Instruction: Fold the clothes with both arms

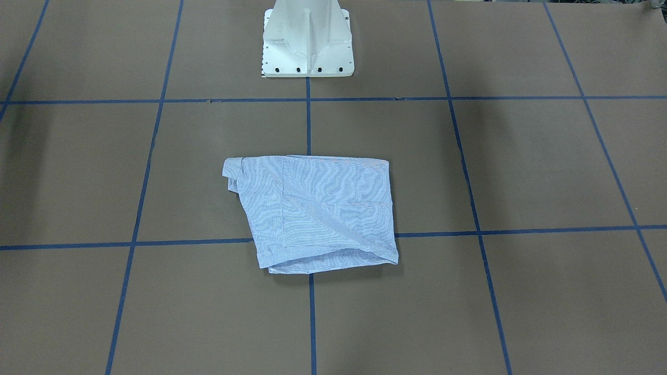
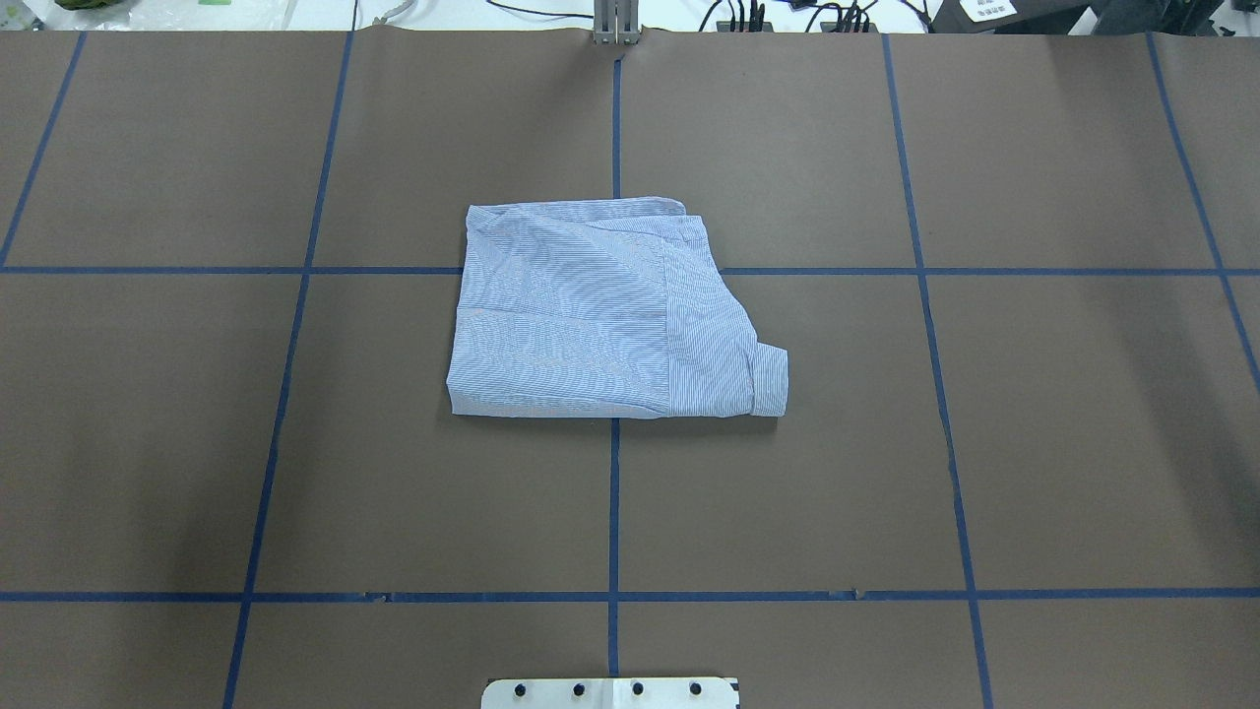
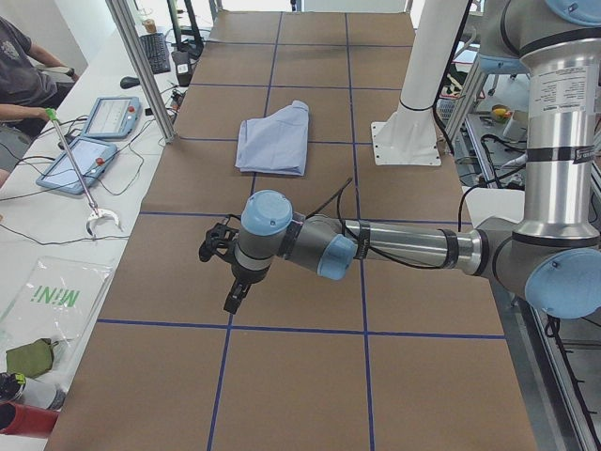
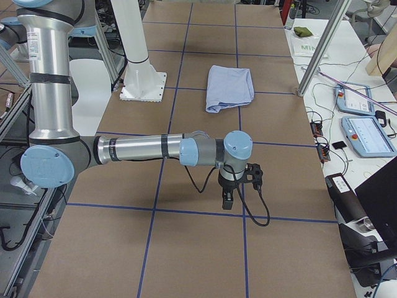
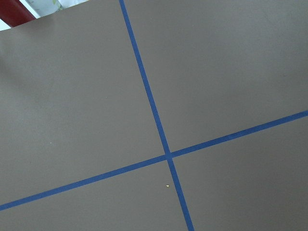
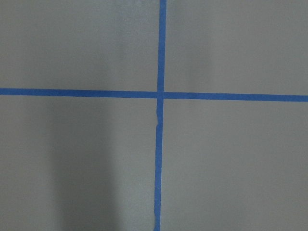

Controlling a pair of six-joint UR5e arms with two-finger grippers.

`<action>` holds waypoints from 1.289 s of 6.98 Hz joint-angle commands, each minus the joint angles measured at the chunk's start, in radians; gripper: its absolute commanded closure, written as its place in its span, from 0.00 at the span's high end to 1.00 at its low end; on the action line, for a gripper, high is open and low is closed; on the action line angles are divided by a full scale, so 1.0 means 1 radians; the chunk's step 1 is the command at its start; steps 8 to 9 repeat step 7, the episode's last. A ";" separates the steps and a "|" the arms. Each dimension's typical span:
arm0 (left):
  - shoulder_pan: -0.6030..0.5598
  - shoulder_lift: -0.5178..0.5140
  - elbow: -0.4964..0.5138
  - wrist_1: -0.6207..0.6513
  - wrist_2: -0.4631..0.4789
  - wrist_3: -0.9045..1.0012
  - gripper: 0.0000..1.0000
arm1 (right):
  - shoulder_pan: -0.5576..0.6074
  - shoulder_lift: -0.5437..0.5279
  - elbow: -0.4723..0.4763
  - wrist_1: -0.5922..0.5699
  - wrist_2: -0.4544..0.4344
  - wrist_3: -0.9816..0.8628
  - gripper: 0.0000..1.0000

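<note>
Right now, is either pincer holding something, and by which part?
Nothing is held: the shirt lies folded on the table, apart from left pincer and right pincer.

Open tabletop (image 2: pixel 984 443) rings the folded shirt (image 2: pixel 591 315) on every side; the white pedestal (image 1: pixel 307 47) stands well apart.

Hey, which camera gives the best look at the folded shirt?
The overhead exterior view: the shirt lies central, large and unobstructed, its cuff showing. The front-facing view shows it whole too. Both side views show it small and far. Wrist cameras see mostly taped table.
</note>
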 commanded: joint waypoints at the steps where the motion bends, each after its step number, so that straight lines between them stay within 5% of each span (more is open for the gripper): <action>1: 0.000 -0.003 -0.005 -0.001 0.000 0.000 1.00 | 0.000 -0.001 0.000 0.000 0.001 0.000 1.00; 9: 0.002 -0.012 -0.011 -0.003 0.001 0.006 1.00 | 0.002 0.002 0.009 0.050 -0.002 -0.003 1.00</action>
